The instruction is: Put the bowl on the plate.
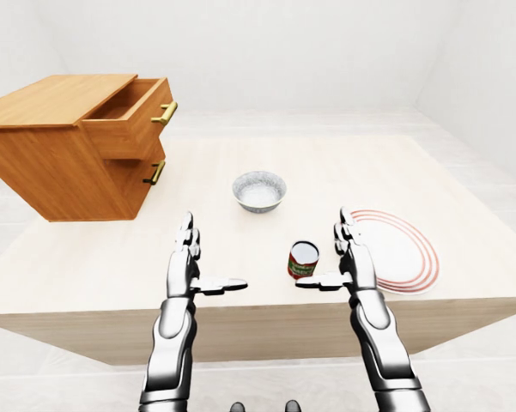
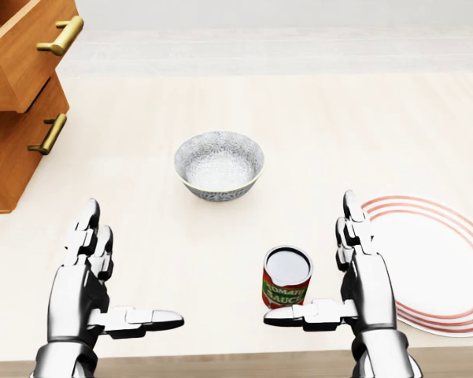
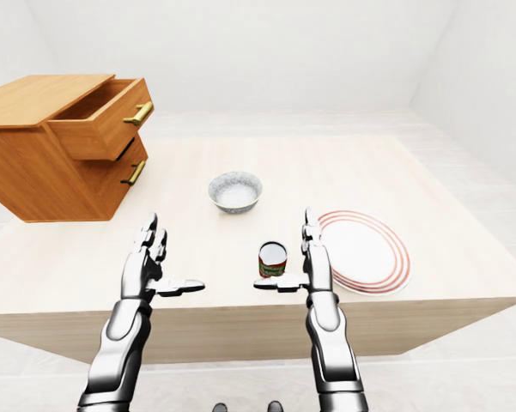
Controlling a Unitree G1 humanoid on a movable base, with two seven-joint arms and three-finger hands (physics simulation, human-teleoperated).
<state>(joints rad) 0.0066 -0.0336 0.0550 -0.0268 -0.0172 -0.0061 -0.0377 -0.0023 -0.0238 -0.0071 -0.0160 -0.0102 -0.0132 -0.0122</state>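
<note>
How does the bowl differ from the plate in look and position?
The bowl is deep, with a grey speckled pattern; the plate is flat and white, with red rings near its rim. The bowl stands near the head view's middle; the plate lies at its right edge, beside the right robot hand. Both are round, empty, and rest on the table.

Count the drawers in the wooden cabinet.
2. The top drawer stands pulled open; the bottom drawer sits directly beneath it. The cabinet is at the left-eye view's upper left. None seems hidden.
</note>
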